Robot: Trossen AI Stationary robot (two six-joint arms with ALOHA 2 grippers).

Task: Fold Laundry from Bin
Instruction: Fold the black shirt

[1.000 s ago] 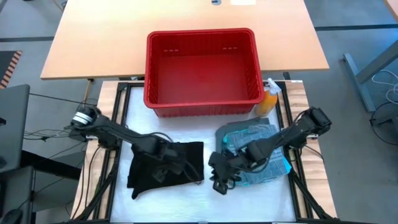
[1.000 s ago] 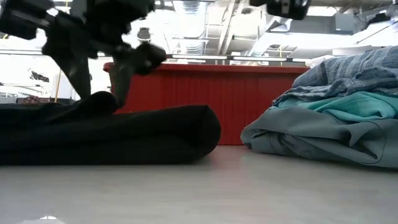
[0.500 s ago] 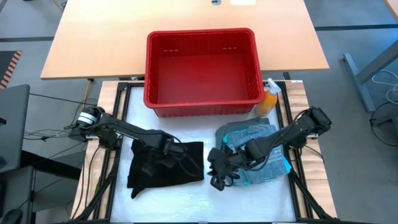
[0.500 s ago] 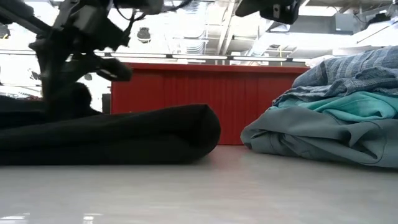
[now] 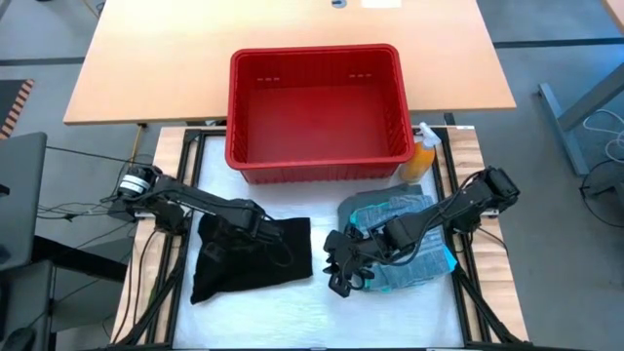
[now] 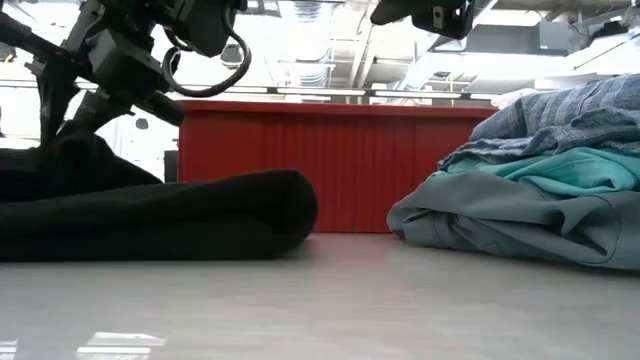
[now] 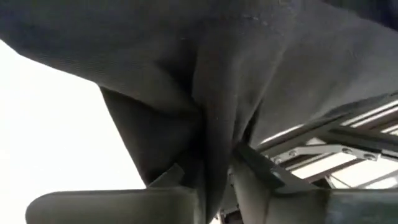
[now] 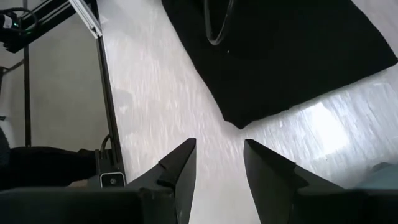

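Fabric of the black garment (image 7: 249,81) sits pinched (left wrist view only).

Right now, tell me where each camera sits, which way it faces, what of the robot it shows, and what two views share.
High view: overhead, facing straight down; both arms, red bin, clothes pile.
Low view: at tabletop height, facing level toward the bin; left arm above the black garment.
Left wrist view: on the left arm; left claw pinching black cloth.
Right wrist view: on the right arm, facing the table; right claw open, empty.
Shared: every view shows the black garment.
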